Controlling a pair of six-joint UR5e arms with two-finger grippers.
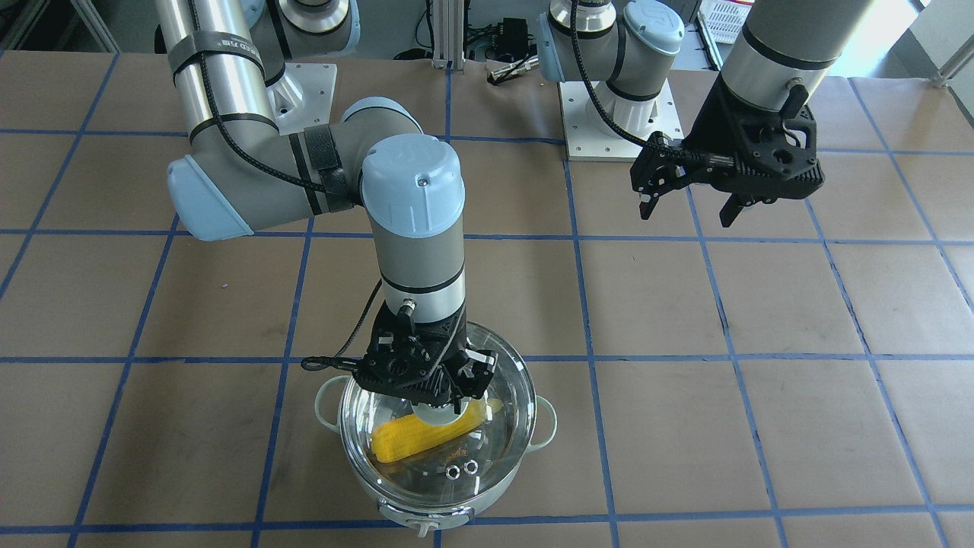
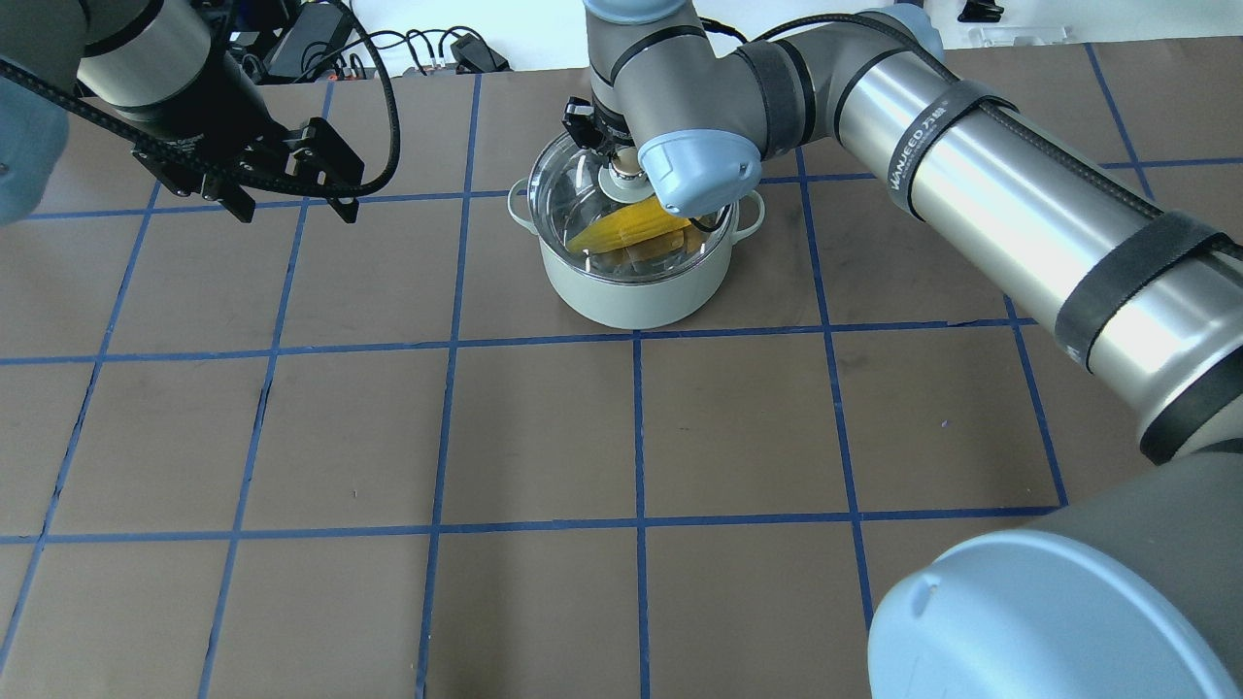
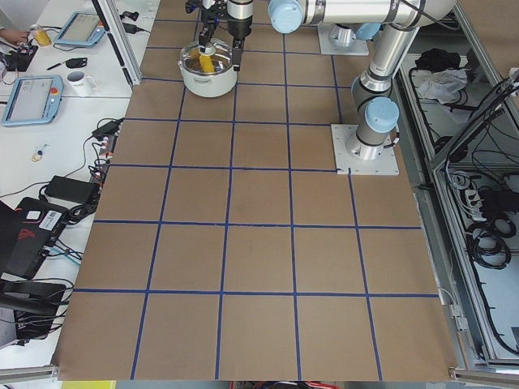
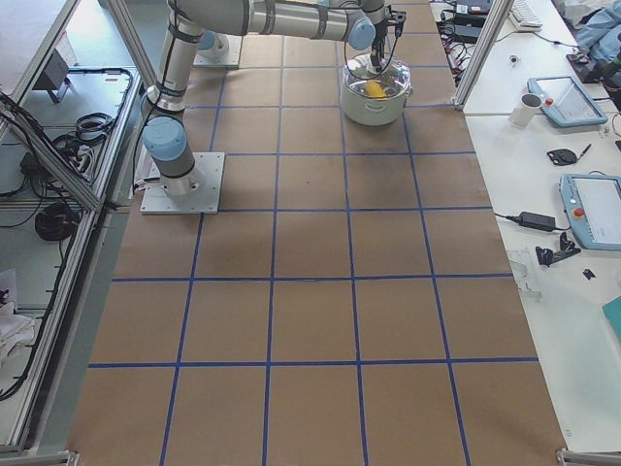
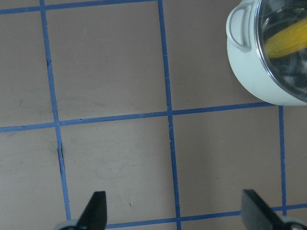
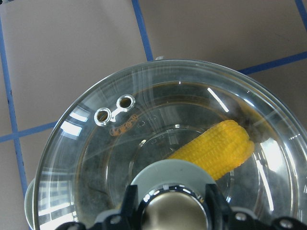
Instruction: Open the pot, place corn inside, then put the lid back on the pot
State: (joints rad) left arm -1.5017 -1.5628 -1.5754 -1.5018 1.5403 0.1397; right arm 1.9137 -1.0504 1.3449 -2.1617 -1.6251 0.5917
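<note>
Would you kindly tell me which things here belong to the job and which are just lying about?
Job: pot; corn inside it; lid on top; right hand gripping the lid.
Lying about: mug; teach pendant; left hand, open and holding nothing, off to the side.

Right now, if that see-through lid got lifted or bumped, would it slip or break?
Probably stiff and breakable: the lid looks like clear glass. Its glossy dome likely slips, so the knob, inside the right pincer, seems the safer hold.
</note>
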